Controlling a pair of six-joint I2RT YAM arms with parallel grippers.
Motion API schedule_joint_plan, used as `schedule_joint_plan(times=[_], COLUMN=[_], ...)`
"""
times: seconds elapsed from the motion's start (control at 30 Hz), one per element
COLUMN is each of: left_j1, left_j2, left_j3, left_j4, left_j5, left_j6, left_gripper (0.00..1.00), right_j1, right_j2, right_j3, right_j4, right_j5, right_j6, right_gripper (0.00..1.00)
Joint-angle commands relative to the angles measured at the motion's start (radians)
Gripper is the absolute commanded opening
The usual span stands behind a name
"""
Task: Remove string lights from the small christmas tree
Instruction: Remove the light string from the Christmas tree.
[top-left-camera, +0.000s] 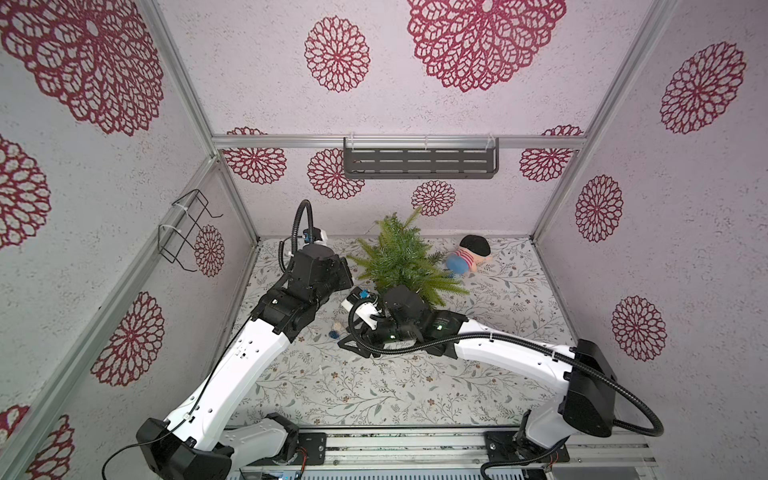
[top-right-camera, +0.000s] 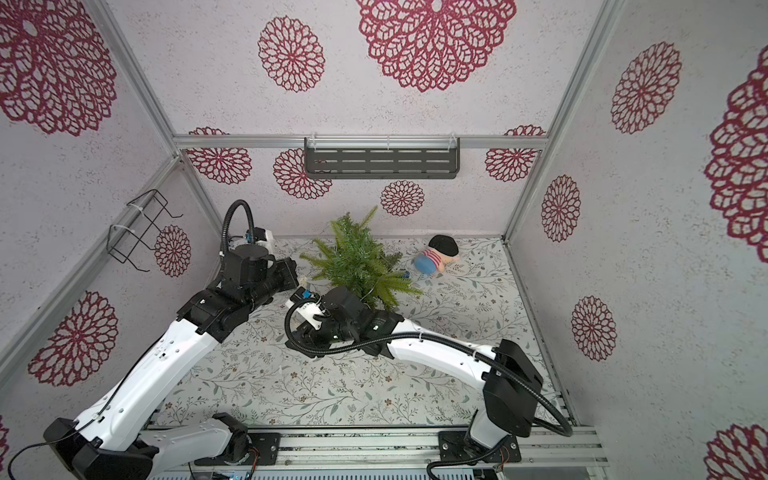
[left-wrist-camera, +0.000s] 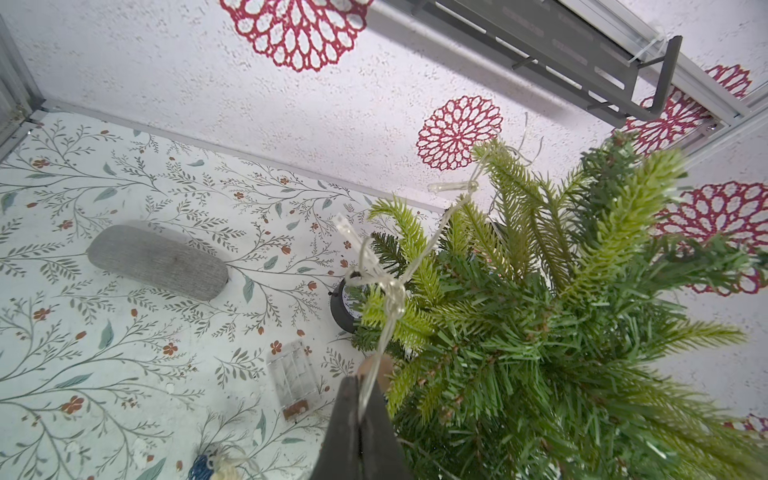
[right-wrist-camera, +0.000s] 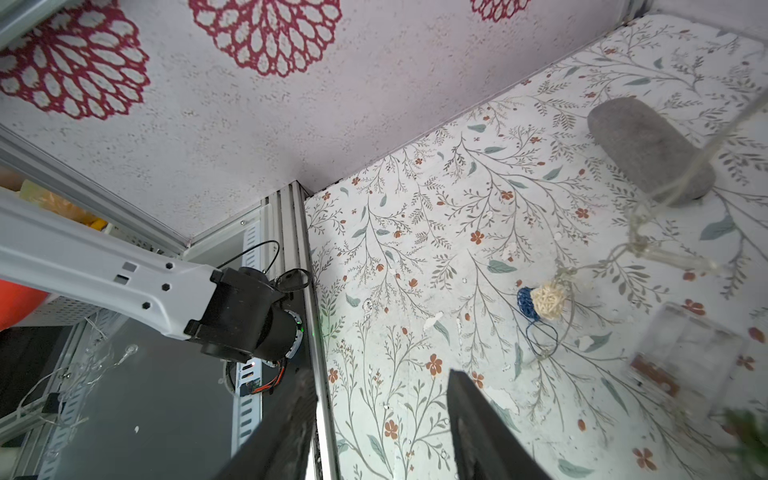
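Observation:
The small christmas tree (top-left-camera: 405, 257) (top-right-camera: 359, 257) is a green pine at the back middle of the table. In the left wrist view the thin pale wire of the string lights (left-wrist-camera: 392, 291) runs knotted over its branches (left-wrist-camera: 540, 311). My left gripper (left-wrist-camera: 360, 384), beside the tree's left side, is shut on that wire. A cream ball and a blue ball (right-wrist-camera: 547, 302) (top-left-camera: 336, 330) lie on the table by the clear box (right-wrist-camera: 690, 353) (left-wrist-camera: 293, 374). My right gripper (right-wrist-camera: 382, 386) (top-left-camera: 351, 347) is open with nothing between its fingers, well above the table in front of the tree.
A striped plush doll (top-left-camera: 467, 257) lies right of the tree. A grey oval pouch (left-wrist-camera: 158, 262) (right-wrist-camera: 650, 153) lies at the back left. A dark slotted shelf (top-left-camera: 419, 162) hangs on the back wall, a wire rack (top-left-camera: 187, 232) on the left wall.

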Motion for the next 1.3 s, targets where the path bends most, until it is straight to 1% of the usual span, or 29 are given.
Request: schedule_joint_plan(times=[0.0,0.2,0.37,0.6,0.67,0.8,0.93,1.1,1.27], left_j1=[0.006,0.010,0.017,0.016,0.017,0.018,0.021,0.029,0.046], left_j2=[-0.007,0.030,0.049,0.077,0.084,0.103,0.146,0.197,0.186], left_j3=[-0.008,0.039,0.080,0.160,0.173,0.208,0.262,0.326,0.338], left_j4=[0.048,0.065,0.082,0.062,0.062,0.069,0.066,0.044,0.029], left_j5=[0.005,-0.026,-0.056,-0.083,-0.093,-0.076,-0.059,-0.075,-0.078], left_j6=[0.035,0.092,0.149,0.235,0.257,0.318,0.360,0.401,0.428], left_gripper=[0.00,0.00,0.00,0.00,0.00,0.00,0.00,0.00,0.00], right_j1=[-0.003,-0.031,-0.086,-0.196,-0.212,-0.245,-0.281,-0.317,-0.352], right_j2=[-0.131,-0.206,-0.244,-0.272,-0.274,-0.273,-0.274,-0.281,-0.288], right_j3=[0.032,0.079,0.127,0.141,0.146,0.168,0.180,0.183,0.184], right_j4=[-0.068,-0.215,-0.292,-0.312,-0.312,-0.325,-0.328,-0.328,-0.328], right_j5=[0.081,0.248,0.288,0.271,0.272,0.287,0.289,0.289,0.287], right_j6=[-0.015,-0.072,-0.087,-0.091,-0.094,-0.104,-0.102,-0.101,-0.096], right_gripper=[0.56,0.59,0.59,0.59,0.59,0.59,0.59,0.59,0.59])
